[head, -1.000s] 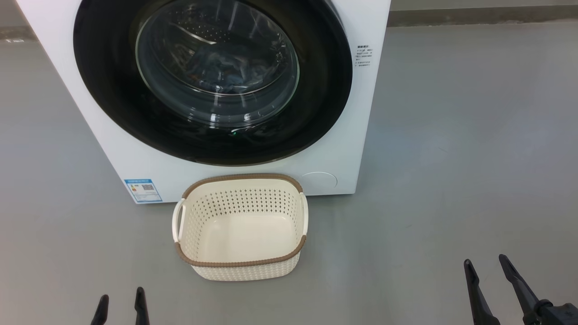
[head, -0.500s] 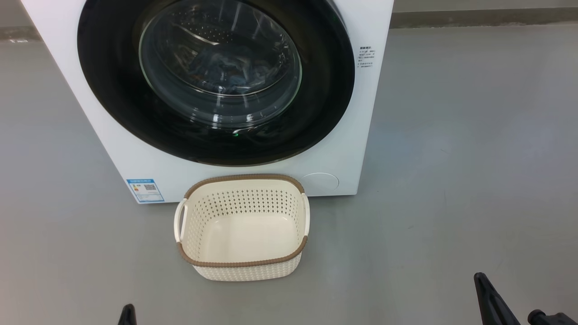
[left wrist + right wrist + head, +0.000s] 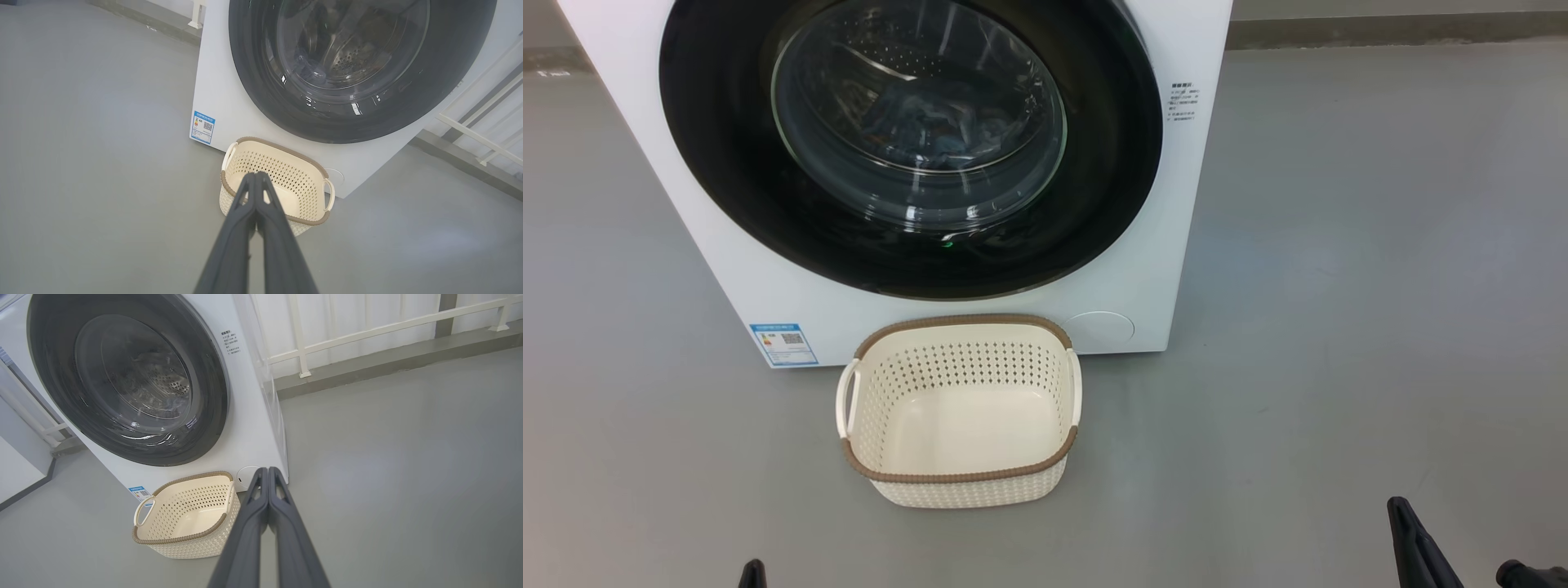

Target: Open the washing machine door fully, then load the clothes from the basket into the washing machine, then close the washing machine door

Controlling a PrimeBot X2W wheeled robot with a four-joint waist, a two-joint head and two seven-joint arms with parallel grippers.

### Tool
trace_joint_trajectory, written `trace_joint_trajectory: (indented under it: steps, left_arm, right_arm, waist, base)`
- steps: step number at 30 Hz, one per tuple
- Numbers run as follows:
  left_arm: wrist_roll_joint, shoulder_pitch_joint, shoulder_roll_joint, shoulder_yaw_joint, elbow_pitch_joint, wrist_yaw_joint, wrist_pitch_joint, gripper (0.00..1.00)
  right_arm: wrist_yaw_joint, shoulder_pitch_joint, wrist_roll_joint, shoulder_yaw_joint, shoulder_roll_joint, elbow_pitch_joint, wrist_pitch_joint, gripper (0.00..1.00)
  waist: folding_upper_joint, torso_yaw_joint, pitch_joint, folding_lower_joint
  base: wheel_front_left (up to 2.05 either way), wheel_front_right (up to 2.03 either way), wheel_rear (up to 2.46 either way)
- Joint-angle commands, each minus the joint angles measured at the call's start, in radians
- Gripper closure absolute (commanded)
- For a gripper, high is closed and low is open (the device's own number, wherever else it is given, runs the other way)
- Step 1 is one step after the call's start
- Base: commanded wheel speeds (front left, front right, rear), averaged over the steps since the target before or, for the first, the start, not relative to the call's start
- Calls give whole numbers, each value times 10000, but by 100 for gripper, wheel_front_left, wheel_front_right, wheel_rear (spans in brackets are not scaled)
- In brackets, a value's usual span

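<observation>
The white washing machine [image 3: 1143,245] stands ahead with its round black-rimmed door [image 3: 727,180] shut against its front. Through the glass, bluish clothes [image 3: 931,131] lie in the steel drum. The cream basket [image 3: 960,482] sits on the floor in front of the machine with nothing in it. My left gripper [image 3: 256,176] is shut, its fingers pressed together and holding nothing, low at the near left [image 3: 752,567]. My right gripper [image 3: 268,471] is also shut and holds nothing, low at the near right [image 3: 1398,508]. Both hang well short of the basket.
Grey floor [image 3: 1339,286] surrounds the machine. A white railing [image 3: 367,326] and a low grey kerb run along the wall behind and to the right of the machine. A blue label sticker [image 3: 783,343] marks the machine's lower left corner.
Both grippers have gone from open to shut and have sunk towards the bottom edge of the head view. The machine, door and basket stay put.
</observation>
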Motion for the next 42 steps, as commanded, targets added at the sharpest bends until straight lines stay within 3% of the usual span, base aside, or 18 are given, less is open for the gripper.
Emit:
trace_joint_trajectory:
  steps: [1, 42]
  left_arm:
    - [-299, -417, 132, 131, -158, -89, 46, 100]
    - [-4534, -1384, 189, 488, 338, -401, 1247, 100]
  right_arm:
    - [-9, -405, 333, 59, -108, -182, 70, 100]
    - [-29, -1355, 5158, 111, -61, 459, 1246, 100]
  waist:
    - [0, -3, 2, -1]
    - [0, -78, 63, -1]
  base:
    - [0, 0, 0]
    - [0, 0, 0]
